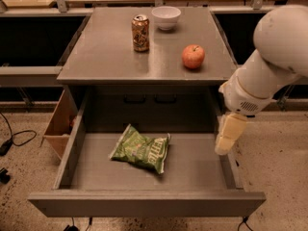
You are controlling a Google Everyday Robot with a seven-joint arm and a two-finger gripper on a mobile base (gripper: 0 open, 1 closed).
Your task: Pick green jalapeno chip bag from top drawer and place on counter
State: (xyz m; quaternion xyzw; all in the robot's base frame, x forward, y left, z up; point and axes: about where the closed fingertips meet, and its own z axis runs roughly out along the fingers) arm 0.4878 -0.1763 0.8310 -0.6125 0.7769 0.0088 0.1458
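Observation:
The green jalapeno chip bag [140, 149] lies flat in the middle of the open top drawer [144, 203], slightly left of centre. The drawer is pulled fully out below the grey counter [108, 52]. My gripper [227, 137] hangs pointing down at the end of the white arm [274, 57], over the drawer's right side wall. It is to the right of the bag and well apart from it, holding nothing.
On the counter stand a gold-brown drink can [140, 32], a white bowl [166, 17] and a red apple [193, 56]. A tan cardboard box [58, 125] sits on the floor left of the drawer. Cables [14, 137] lie on the floor at left.

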